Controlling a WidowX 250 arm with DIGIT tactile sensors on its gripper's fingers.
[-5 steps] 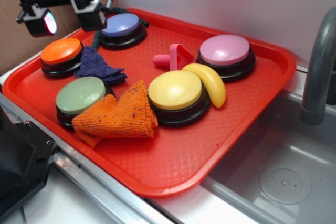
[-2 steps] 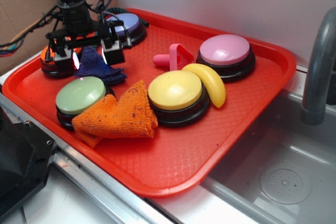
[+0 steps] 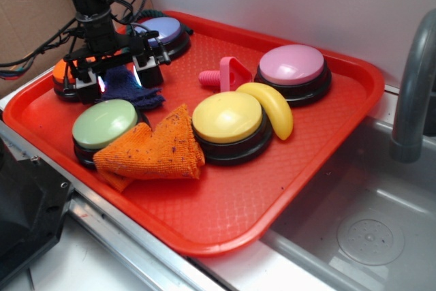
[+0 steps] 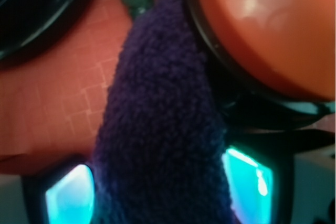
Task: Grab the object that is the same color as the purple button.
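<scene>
The object, a small dark purple cloth [image 3: 128, 88], lies on the red tray [image 3: 272, 189] between the orange button [image 3: 63, 71] and the green button [image 3: 103, 123]. The purple button [image 3: 161, 31] sits at the tray's back left, just behind it. My gripper [image 3: 117, 78] is low over the cloth and open, one finger on each side. In the wrist view the fuzzy cloth [image 4: 163, 129] fills the space between the two glowing pads [image 4: 68, 198], with my gripper [image 4: 160, 195] straddling it. The orange button [image 4: 262, 30] is at the upper right.
An orange cloth [image 3: 157, 148] leans against the green button. A yellow button [image 3: 227, 117], a banana [image 3: 274, 108], a pink button [image 3: 291, 64] and a pink plastic piece [image 3: 226, 74] sit to the right. A sink [image 3: 354, 230] and faucet [image 3: 412, 86] lie beyond.
My gripper came down from high above the tray's back left. Its fingers now sit lower, on either side of the purple cloth. The cloth has not moved.
</scene>
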